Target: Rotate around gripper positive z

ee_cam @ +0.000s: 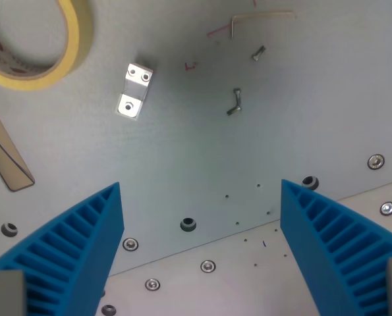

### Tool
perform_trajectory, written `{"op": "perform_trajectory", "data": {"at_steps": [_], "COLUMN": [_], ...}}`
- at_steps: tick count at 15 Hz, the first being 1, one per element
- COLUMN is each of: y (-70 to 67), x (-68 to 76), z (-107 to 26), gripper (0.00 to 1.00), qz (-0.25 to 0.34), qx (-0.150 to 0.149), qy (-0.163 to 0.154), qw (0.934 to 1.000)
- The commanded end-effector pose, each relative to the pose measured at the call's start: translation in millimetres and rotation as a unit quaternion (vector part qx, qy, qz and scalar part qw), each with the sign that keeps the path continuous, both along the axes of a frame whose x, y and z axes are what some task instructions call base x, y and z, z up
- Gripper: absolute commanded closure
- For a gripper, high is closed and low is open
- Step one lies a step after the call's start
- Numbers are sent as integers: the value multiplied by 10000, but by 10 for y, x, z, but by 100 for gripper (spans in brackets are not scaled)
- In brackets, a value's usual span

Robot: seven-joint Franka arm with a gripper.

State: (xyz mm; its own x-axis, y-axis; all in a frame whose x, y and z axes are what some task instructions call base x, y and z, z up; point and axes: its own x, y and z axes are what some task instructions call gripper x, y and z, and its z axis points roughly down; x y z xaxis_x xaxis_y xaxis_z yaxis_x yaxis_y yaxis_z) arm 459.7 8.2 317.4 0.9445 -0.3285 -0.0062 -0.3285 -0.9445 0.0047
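Workshop bench, tape roll (31, 39), bracket (135, 90), screws (258, 53)

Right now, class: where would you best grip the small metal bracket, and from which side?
Grip the bracket across its narrow width at the raised middle step, coming straight down from above. It lies flat on the table, long axis nearly up-down in the wrist view, so the open gripper probably needs little turning.

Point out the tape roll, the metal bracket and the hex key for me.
tape roll (74, 49), wrist view, on its yellow band at the right side.
bracket (135, 90), wrist view, on its raised middle.
hex key (261, 14), wrist view, on its long arm.
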Motion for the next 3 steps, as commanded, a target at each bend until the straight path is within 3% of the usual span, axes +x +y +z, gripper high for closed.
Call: {"op": "perform_trajectory", "data": {"at_steps": [1,3], "y": [-1,-1], "x": [-1,-1], "z": [24,24], "gripper": [0,0], "qz": [-867,-1000], "qx": [-8,-9], "qy": [-28,-29], "qw": [9962,9950]}}
